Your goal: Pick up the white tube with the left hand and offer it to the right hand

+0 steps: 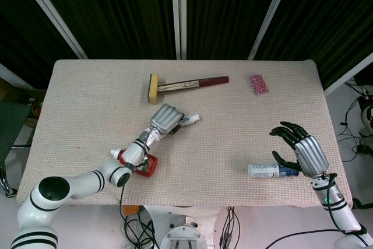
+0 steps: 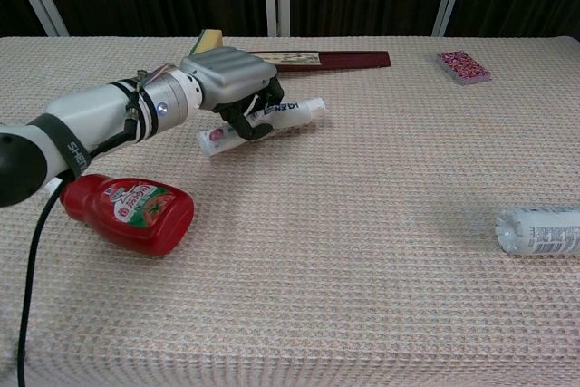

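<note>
White tube (image 2: 272, 120) sits clamped in the left hand (image 2: 234, 83) near table (image 1: 87, 97) centre, long axis running 8 to 2 o'clock, cap toward 2; fingers hide its middle. Right hand (image 1: 303, 151) hangs spread at 4 o'clock, unseen from the chest view

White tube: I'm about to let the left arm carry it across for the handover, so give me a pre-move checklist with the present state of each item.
1. Left hand wrapped around the white tube: ok, fingers curl around its middle, both ends sticking out.
2. Tube clear of the table: cannot tell; it is tilted, but its lower end sits near the cloth.
3. Right hand ready to receive: ok, fingers spread, holding nothing.
4. Path between the hands: ok, bare cloth; the clear bottle lies by the right hand, nearer the table's front edge.
5. Ketchup bottle out of the way: ok, lying beneath the left forearm, not ahead of the hand.
6. Yellow block and long dark-red item clear: ok, behind the left hand.
</note>
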Robot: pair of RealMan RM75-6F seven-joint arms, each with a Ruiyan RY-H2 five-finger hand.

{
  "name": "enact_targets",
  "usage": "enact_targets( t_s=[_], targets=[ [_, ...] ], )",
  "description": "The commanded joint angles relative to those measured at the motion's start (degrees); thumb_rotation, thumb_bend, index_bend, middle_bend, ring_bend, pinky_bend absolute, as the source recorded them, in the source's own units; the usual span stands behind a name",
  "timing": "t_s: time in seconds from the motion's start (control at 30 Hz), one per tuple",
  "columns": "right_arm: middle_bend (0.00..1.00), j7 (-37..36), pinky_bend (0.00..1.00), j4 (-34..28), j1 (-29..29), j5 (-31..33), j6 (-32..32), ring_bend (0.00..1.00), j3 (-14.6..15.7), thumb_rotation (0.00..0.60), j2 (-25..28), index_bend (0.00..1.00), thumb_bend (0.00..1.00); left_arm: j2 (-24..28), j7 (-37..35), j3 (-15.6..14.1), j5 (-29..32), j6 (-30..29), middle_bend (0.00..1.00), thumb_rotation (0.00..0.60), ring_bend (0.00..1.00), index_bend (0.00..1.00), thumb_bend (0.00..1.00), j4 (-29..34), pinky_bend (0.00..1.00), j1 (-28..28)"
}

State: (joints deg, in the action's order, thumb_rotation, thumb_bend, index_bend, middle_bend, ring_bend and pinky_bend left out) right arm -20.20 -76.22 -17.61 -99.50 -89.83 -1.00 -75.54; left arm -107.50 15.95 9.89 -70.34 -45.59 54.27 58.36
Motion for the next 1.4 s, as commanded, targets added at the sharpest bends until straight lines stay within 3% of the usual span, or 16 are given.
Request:
enact_targets(
  t_s=[0.03, 0.37, 0.57, 0.8, 0.97, 1.4],
  targets=[
    [0.32, -0.11, 0.28, 0.05, -0.01, -0.03, -0.09, 0.15, -0.06, 0.6, 0.0, 0.34, 0.3, 0.69, -5.96, -1.76, -4.78, -1.75, 0.7, 0.6, 0.61, 0.65, 0.6, -0.69, 0.75, -0.7],
    [0.32, -0.34, 0.28, -1.98, -0.63, -0.89, -1.0, 0.15, -0.83, 0.6, 1.85, 0.34, 0.3, 4.7, -21.89, -5.04, -16.9, -12.46, 0.74, 0.6, 0.66, 0.66, 0.68, 0.07, 0.82, -2.01],
    [0.33, 1.61, 0.3, -5.18, -2.09, -1.9, -0.24, 0.16, -1.7, 0.6, 4.01, 0.34, 0.3, 6.91, -25.71, -5.88, -22.59, -19.71, 0.74, 0.6, 0.66, 0.67, 0.68, 2.42, 0.82, -2.16],
    [0.34, 10.4, 0.33, -10.32, -6.11, -5.79, 2.63, 0.18, -3.4, 0.6, 6.25, 0.37, 0.3, 8.69, -29.47, -5.8, -25.01, -21.86, 0.74, 0.6, 0.66, 0.67, 0.68, 8.05, 0.82, -1.46],
    [0.34, 15.94, 0.33, -13.18, -9.05, -7.4, 5.71, 0.18, -4.65, 0.6, 6.98, 0.39, 0.21, 9.82, -31.97, -5.48, -26.11, -23.63, 0.74, 0.6, 0.66, 0.67, 0.68, 10.73, 0.82, -1.48],
    [0.35, 21.23, 0.34, -12.3, -14.38, -10.54, 8.93, 0.19, -5.82, 0.6, 3.68, 0.43, 0.19, 12.74, -33.2, -5.66, -28.5, -25.81, 0.75, 0.6, 0.66, 0.67, 0.68, 16.32, 0.81, -1.74]
  ],
)
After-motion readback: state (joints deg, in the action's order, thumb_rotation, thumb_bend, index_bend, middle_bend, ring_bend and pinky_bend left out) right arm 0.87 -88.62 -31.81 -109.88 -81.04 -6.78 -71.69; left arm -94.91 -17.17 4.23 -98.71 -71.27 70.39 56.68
